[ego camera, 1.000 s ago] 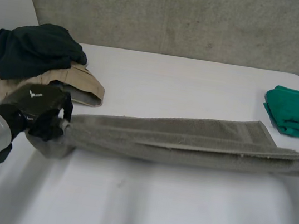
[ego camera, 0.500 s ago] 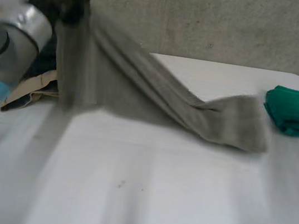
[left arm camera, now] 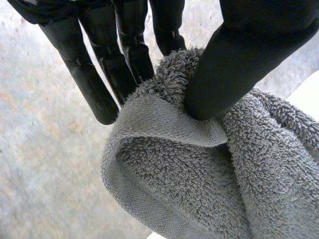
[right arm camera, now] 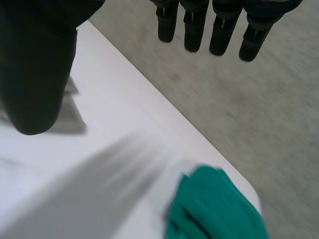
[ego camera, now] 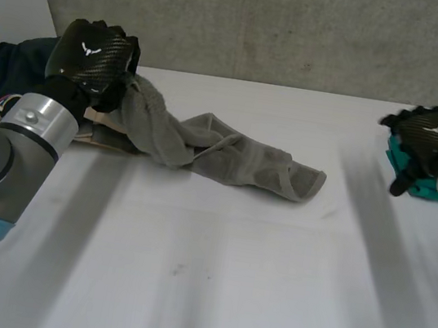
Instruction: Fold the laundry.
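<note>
The near part of the white table [ego camera: 208, 294] is bare. Beyond it, the grey terry towel [ego camera: 240, 161] lies across the middle as a twisted, bunched rope. Its free end is crumpled on the table and its other end rises toward the left. Risk, as judged: the towel is not spread, so a fold made from this state would trap wrinkles. Held at one end only, a pull would likely drag the free end and twist it more. The raised end also hangs close to the heap of dark and beige clothes [ego camera: 18, 76] at the far left and could snag it. There the black left hand [ego camera: 94, 59] grasps the towel: the left wrist view shows the thumb pressing a fold of it against the fingers [left arm camera: 94, 74], with the bulk below the palm. At the far right, the black right hand [ego camera: 431, 136] has straight fingers and holds nothing. It is beside the folded green cloth [right arm camera: 214, 204], well apart from the towel.
</note>
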`<state>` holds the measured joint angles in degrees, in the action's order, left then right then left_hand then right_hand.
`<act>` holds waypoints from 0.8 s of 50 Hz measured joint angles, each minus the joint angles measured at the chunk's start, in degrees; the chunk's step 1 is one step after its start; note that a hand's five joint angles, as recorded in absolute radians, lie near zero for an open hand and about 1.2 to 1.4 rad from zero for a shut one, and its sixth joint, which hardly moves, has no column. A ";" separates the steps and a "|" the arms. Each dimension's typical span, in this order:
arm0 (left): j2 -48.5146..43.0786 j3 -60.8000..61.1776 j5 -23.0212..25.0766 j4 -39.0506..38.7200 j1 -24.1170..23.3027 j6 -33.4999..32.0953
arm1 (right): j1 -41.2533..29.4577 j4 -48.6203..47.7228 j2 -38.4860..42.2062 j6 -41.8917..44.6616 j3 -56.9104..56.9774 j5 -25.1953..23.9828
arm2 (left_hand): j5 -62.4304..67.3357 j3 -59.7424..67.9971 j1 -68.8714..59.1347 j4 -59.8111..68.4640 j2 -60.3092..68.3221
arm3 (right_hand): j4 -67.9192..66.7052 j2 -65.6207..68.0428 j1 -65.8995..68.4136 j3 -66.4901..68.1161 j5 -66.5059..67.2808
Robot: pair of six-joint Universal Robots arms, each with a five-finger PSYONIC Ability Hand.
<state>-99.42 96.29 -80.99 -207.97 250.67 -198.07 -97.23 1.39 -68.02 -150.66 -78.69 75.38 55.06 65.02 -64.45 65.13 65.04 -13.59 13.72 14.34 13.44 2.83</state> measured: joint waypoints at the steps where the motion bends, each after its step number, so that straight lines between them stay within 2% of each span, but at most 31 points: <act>1: 1.50 0.11 -0.02 0.69 -0.38 0.00 | -0.80 0.40 0.82 -0.47 1.38 -1.07 | -0.01 0.00 0.00 0.00 0.00 | 0.97 -1.02 -0.47 -1.03 -0.31; 8: 10.87 0.24 -0.04 5.49 -2.63 0.22 | -5.35 0.31 7.07 -4.62 10.88 -5.60 | 0.00 0.00 0.00 0.00 0.00 | 1.30 -1.13 -0.47 -1.10 -0.32; 14: 17.59 0.79 -0.07 9.30 -5.41 0.29 | -13.30 -0.27 18.95 -10.85 22.73 -12.98 | 0.00 0.00 0.00 0.00 0.00 | 1.30 -1.13 -0.47 -1.10 -0.32; 20: 22.01 1.87 -0.10 10.88 -7.58 0.17 | -19.50 -0.44 29.79 -14.10 31.22 -16.35 | 0.00 0.00 0.00 0.00 0.00 | -0.06 -0.05 0.08 0.24 0.92; 23: 23.65 2.42 -0.11 11.06 -8.03 0.13 | -21.96 -0.53 35.07 -14.82 34.83 -16.53 | -0.01 0.00 0.00 0.00 0.00 | -13.34 13.37 12.52 13.61 14.51; 25: 24.59 2.85 -0.12 11.00 -8.12 0.10 | -23.21 -0.88 38.31 -15.03 37.24 -15.53 | 0.00 0.00 0.00 0.00 0.00 | -36.24 38.29 37.61 37.75 37.18; 27: 24.95 3.17 -0.12 10.91 -8.04 0.06 | -23.63 -1.53 39.46 -15.06 38.47 -13.34 | 0.01 0.00 0.00 0.02 0.01 | -48.83 49.73 49.45 49.12 49.46; 29: 25.11 3.56 -0.13 10.78 -7.65 0.01 | -23.38 -2.75 38.42 -14.91 38.66 -8.89 | 0.01 0.00 0.00 0.02 0.01 | -54.53 53.94 50.92 54.52 53.18; 30: 25.10 3.66 -0.12 10.75 -7.45 -0.01 | -23.27 -2.89 38.11 -14.88 38.54 -8.38 | 0.01 0.00 0.00 0.02 0.01 | -54.74 53.94 50.92 54.65 53.18; 31: 25.03 3.85 -0.14 10.71 -6.90 -0.04 | -22.17 -3.75 35.57 -14.57 37.30 -5.41 | 0.02 0.01 0.00 0.03 0.01 | -54.92 53.94 50.92 54.70 53.18; 34: 24.71 4.30 -0.15 10.68 -4.73 -0.07 | -19.00 -5.03 28.65 -13.28 32.96 -2.03 | 0.03 0.03 0.00 0.05 0.04 | -54.97 53.94 50.92 54.71 53.18; 36: 24.56 4.47 -0.16 10.68 -3.69 -0.07 | -17.95 -5.36 26.17 -12.66 31.30 -1.41 | 0.02 0.04 0.00 0.05 0.05 | -54.98 53.94 50.92 54.72 53.18; 40: 23.72 5.12 -0.23 10.63 0.11 0.06 | -13.29 -6.28 11.56 -7.31 21.38 0.29 | 0.03 0.04 0.00 0.05 0.05 | -55.07 53.94 50.92 54.74 53.18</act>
<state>-75.70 101.40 -81.22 -197.35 250.78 -198.01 -110.51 -4.89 -56.46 -157.97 -57.31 75.67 55.08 65.05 -64.45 65.18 65.09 -68.65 67.65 65.26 68.18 56.01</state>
